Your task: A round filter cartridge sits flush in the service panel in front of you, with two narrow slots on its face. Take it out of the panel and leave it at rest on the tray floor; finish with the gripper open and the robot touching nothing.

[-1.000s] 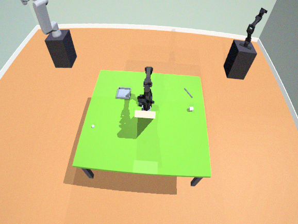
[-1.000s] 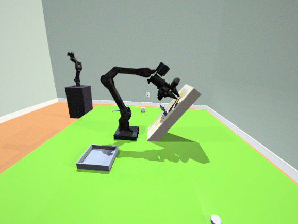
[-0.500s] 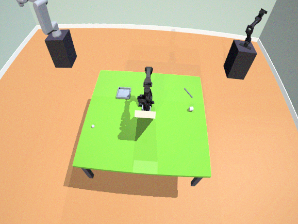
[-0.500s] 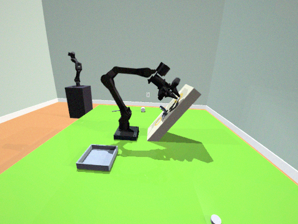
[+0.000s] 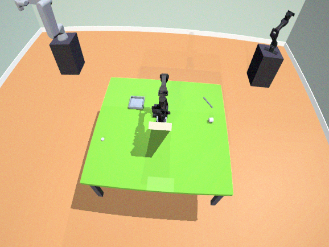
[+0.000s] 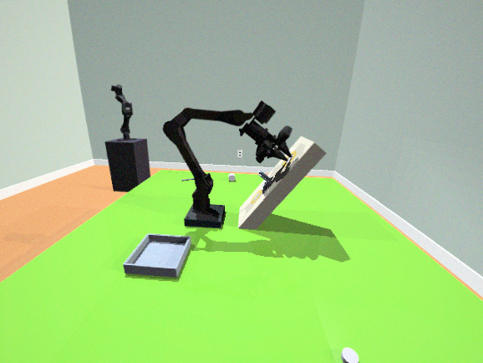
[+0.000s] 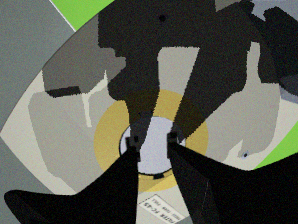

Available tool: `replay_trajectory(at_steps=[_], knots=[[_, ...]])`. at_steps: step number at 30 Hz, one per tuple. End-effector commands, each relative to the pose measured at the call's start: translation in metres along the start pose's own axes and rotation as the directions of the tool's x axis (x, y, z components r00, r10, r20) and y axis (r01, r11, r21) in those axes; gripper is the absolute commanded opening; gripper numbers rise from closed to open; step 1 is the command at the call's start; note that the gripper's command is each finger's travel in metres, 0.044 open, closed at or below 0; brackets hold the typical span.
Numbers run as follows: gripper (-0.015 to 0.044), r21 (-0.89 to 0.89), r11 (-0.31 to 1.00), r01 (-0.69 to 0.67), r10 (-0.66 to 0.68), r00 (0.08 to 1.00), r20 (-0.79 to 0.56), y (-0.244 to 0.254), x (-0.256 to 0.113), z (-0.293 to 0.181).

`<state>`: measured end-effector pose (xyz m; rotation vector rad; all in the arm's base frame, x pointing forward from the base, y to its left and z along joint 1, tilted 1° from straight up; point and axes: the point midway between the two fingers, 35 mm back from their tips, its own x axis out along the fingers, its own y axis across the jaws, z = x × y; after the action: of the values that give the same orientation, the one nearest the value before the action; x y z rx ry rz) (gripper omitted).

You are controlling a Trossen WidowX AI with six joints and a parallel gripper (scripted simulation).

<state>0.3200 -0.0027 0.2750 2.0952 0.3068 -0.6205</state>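
The filter cartridge [image 7: 152,157] shows in the wrist view as a pale round face inside a yellow ring [image 7: 106,145], seated in the tilted service panel [image 5: 160,126] [image 6: 288,186] [image 7: 42,120]. My gripper [image 6: 289,157] [image 7: 152,150] is partly open, with nothing held between its fingers. Its two fingertips are at opposite sides of the cartridge face, over dark marks where the slots are. The tips cover these marks, so I cannot tell whether they are inside the slots. The tray [image 5: 136,108] [image 6: 150,271] stands on the table beside the arm, with no cartridge in it.
A dark fitting with a raised blue-grey part [image 6: 264,176] sits lower on the panel. A white cylinder [image 5: 210,120] [image 6: 231,177], a grey rod [image 5: 208,102] and a small white disc [image 5: 102,139] [image 6: 350,355] lie on the table. Two other arms stand on pedestals beyond it.
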Motion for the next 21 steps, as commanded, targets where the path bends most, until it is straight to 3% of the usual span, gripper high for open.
replay_trajectory(at_steps=[1, 21], knots=[[0.0105, 0.004, 1.000, 0.002, -0.002, 1.000, -0.003, -0.0013, 0.0002, 0.0002], [0.0105, 0.004, 1.000, 0.001, -0.001, 1.000, -0.003, -0.0014, 0.0078, 0.0002]])
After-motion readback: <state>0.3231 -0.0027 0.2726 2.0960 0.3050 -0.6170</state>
